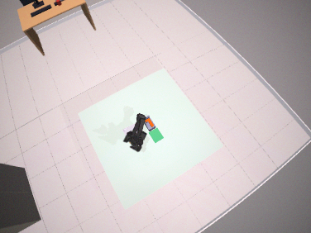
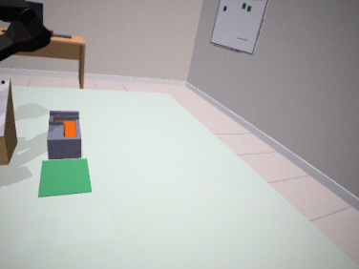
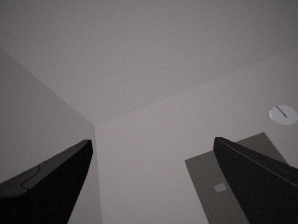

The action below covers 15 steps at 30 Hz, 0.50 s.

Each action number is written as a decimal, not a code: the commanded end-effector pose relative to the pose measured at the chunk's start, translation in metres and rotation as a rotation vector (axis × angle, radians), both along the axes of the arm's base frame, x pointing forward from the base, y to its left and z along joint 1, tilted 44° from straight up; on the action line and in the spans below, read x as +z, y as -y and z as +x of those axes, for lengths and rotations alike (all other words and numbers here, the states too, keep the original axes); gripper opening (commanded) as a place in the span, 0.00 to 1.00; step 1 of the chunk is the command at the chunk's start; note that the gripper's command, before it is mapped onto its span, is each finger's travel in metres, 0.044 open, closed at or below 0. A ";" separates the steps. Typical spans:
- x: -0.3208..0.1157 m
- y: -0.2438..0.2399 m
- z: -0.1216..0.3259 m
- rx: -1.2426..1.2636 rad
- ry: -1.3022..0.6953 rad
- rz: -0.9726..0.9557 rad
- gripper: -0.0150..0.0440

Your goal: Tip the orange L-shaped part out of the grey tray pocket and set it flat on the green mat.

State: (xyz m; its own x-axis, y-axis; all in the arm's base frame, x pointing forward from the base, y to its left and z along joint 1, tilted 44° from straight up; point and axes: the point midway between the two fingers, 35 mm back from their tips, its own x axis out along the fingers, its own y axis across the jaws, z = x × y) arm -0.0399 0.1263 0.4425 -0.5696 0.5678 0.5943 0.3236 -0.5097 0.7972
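Note:
The orange part (image 1: pixel 150 123) (image 2: pixel 70 129) lies in the grey tray (image 1: pixel 152 129) (image 2: pixel 64 149). It looks level, with no end visibly raised, though the tray's walls hide its lower edges. The green mat (image 1: pixel 156 135) (image 2: pixel 65 179) lies flat beside the tray's near end, with nothing on it. My gripper (image 3: pixel 153 144) is open, its two black fingers wide apart with nothing between them. The wrist view looks at walls and the ceiling, so the gripper points away from the tray, and neither part nor tray shows there.
The black arm (image 1: pixel 138 131) (image 2: pixel 24 33) stands left of the tray and mat. A wooden block with a sloped white face (image 2: pixel 9 135) stands left of the tray, partly cut off by the view's edge. A desk (image 1: pixel 54 14) (image 2: pixel 62 48) is far behind.

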 end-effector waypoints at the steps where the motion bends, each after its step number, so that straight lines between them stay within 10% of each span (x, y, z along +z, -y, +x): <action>1: 0.001 0.002 -0.003 0.010 0.005 0.006 0.89; 8: 0.017 0.059 -0.054 0.227 0.088 0.179 0.58; 15: 0.017 0.182 -0.094 0.595 0.197 0.493 0.56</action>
State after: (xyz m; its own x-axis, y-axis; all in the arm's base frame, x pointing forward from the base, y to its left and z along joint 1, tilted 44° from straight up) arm -0.1237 0.0061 0.4623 -0.8064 0.0692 0.5872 0.4428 -0.5874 0.6774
